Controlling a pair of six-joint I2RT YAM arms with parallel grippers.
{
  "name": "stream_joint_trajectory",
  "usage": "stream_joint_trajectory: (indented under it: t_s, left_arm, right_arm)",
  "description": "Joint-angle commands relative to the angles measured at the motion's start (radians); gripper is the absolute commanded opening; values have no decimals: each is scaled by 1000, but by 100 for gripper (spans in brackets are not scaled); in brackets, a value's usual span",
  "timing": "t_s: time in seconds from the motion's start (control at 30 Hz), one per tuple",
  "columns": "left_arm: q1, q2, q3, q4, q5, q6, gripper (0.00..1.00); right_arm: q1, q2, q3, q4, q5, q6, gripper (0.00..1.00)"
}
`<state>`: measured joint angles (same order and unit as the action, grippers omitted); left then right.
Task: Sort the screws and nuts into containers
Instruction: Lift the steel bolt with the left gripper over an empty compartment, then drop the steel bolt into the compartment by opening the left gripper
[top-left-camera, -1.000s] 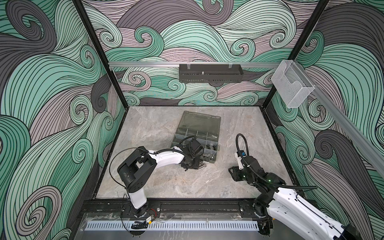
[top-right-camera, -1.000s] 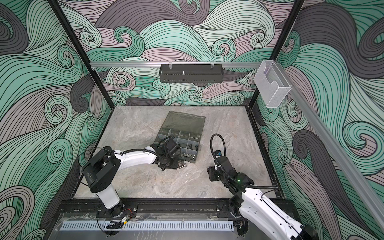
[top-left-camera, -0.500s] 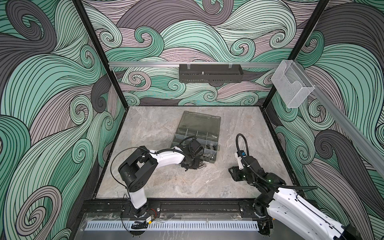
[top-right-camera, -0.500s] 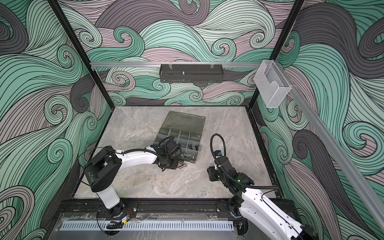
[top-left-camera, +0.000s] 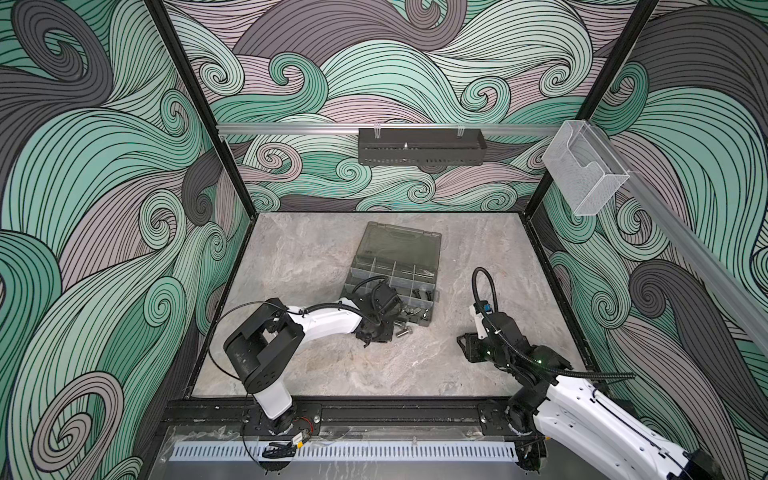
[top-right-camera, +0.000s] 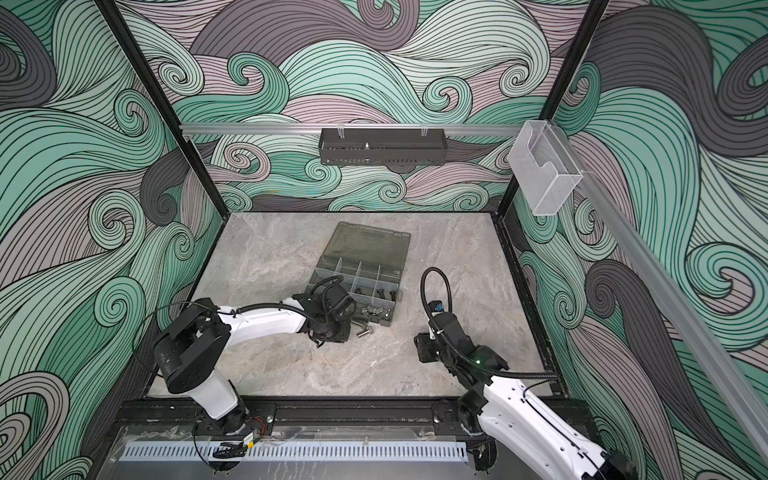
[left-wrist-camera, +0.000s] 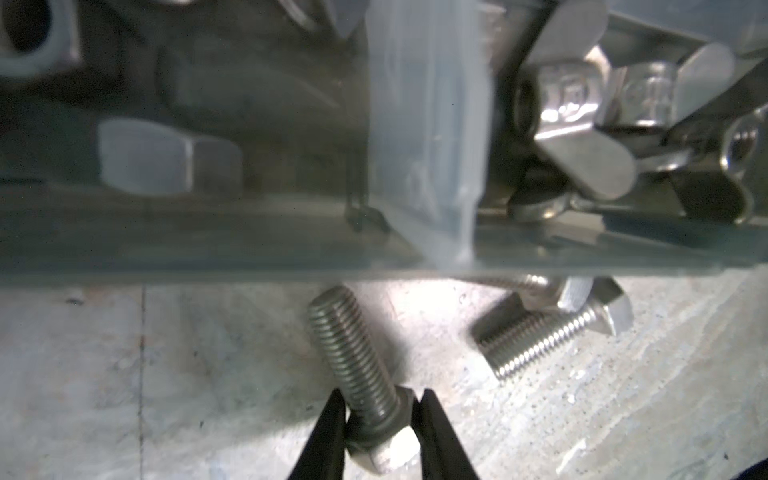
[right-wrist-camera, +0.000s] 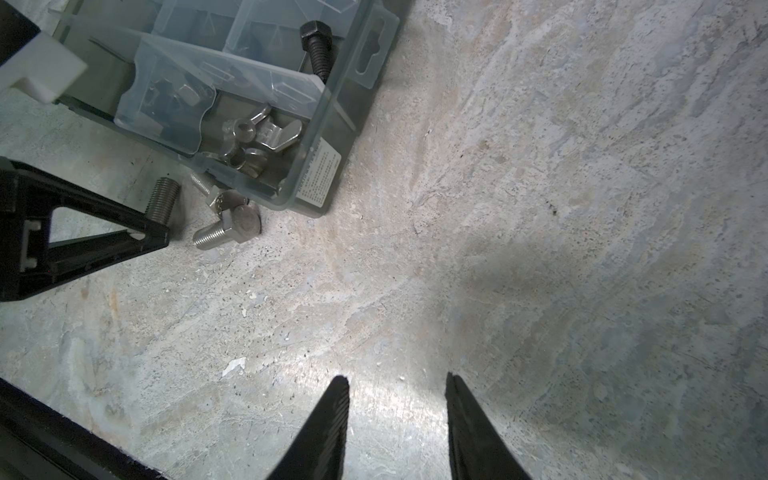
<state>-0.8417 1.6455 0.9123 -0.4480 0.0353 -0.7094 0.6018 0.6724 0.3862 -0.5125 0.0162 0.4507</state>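
Reaching low across the grey marbled tabletop (top-left-camera: 316, 374), the left arm (top-left-camera: 328, 324) keeps its left gripper (left-wrist-camera: 381, 401) pinched on the head end of a silver threaded hex-head screw (left-wrist-camera: 353, 357). The screw lies just outside the smoky grey translucent plastic organiser case (top-left-camera: 399, 249), at its 6 o'clock. Two more silver screws (top-right-camera: 365, 331) lie at that gripper's 3 o'clock, and the right gripper (right-wrist-camera: 397, 399) hovers with jaws apart at the case's 4 o'clock.

My left gripper (left-wrist-camera: 382, 395) is matt black plastic. The screw (left-wrist-camera: 353, 345) here: dull grey metal, threads finely ridged. The second screw (left-wrist-camera: 536, 345) gleams brighter, polished silver. Wing nuts (left-wrist-camera: 582, 137) now, glossy silver metal with hard glints. The case (right-wrist-camera: 345, 95) is smoky translucent plastic, smooth and shiny; its label (right-wrist-camera: 318, 176) looks like paper. At least 2 black screws (right-wrist-camera: 318, 45) inside, matt. Table (right-wrist-camera: 540, 208): stone-look, matt, pitted, rough.
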Motion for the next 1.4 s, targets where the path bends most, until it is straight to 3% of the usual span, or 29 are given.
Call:
stream_joint_trajectory:
  t_s: [0.0,0.33,0.5,0.73,0.93,1.23,1.37]
  left_arm:
    - [-11,-77,-13,-53,-3,-10,27]
    - [-4,-251,55,-146,-52,58,26]
    - [48,-246,149,-153,-67,135,25]
    - [155,-99,289,-122,-65,253,25]
    - [233,96,451,-200,7,298,25]
    - [274,217,529,-180,33,306,26]
    - [274,230,530,-175,35,301,34]
  right_arm:
    - [-3,-7,-10,6,-10,7,40]
    - [-2,-10,-10,5,-7,9,40]
    - [-4,-16,-10,0,-10,11,39]
    - [-4,-20,-10,-1,-14,12,39]
    - [-3,-19,-9,0,-10,11,39]
    - [-3,-11,-7,0,-9,11,39]
    - [-3,-10,-7,0,-10,11,39]
